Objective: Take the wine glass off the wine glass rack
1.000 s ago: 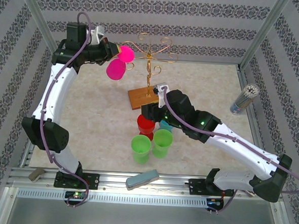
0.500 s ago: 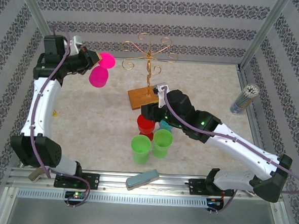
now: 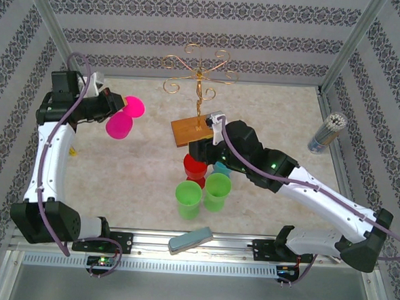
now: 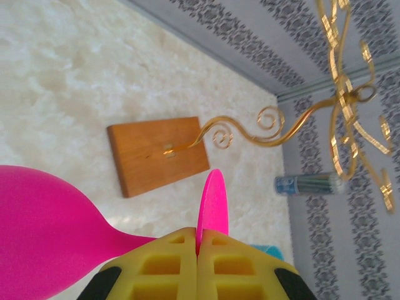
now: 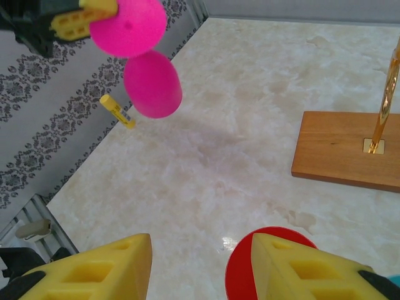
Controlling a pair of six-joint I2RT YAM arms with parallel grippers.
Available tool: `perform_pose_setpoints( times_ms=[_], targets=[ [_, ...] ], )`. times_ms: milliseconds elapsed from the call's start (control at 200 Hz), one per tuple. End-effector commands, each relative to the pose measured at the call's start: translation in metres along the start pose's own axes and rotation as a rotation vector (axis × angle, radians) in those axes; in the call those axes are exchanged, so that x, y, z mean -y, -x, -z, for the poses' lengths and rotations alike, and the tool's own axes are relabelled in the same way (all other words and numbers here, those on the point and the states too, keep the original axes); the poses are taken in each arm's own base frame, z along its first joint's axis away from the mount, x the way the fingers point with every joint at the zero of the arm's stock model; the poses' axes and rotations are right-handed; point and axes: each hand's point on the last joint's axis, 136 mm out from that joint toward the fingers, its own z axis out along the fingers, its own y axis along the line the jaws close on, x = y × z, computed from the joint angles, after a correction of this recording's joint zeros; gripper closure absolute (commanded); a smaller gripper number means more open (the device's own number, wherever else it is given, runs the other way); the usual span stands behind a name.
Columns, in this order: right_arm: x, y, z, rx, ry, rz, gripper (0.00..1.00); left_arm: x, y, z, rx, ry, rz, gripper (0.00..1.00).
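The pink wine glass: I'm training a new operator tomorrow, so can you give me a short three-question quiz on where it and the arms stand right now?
1. True or false: the pink wine glass hangs on the wine glass rack.
2. Which arm holds the glass? A the left, B the right, C neither.
3. In the right wrist view, what colour is the cup just beneath the right gripper?

Key:
1. False. It is held in the air, clear of the rack.
2. A. The left gripper is shut on it.
3. Red. The right gripper's jaws are open above it.
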Motion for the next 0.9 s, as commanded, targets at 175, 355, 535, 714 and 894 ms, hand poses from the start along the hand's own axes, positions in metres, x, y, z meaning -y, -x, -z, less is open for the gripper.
perform_pose_setpoints(
  times_ms=[175,355,535,714,894],
  targets=[
    [-0.001,-0.003,0.005,0.010,0.025,-0.019,0.53,-0.030,-0.033,0.023,0.009,0.176,-0.156,1.00],
    [-0.002,-0.004,0.006,0.009,0.032,-0.018,0.54,-0.039,-0.047,0.020,-0.003,0.229,-0.241,1.00],
    [-0.003,-0.004,0.009,0.016,0.040,-0.019,0.53,-0.039,-0.065,0.013,-0.063,0.320,-0.391,1.00],
    [-0.001,-0.005,0.013,0.022,0.037,-0.021,0.53,-0.035,-0.083,0.003,-0.124,0.369,-0.541,1.00],
    [-0.001,-0.005,0.015,0.027,0.038,-0.020,0.53,-0.028,-0.102,0.000,-0.146,0.381,-0.689,1.00]
  ],
)
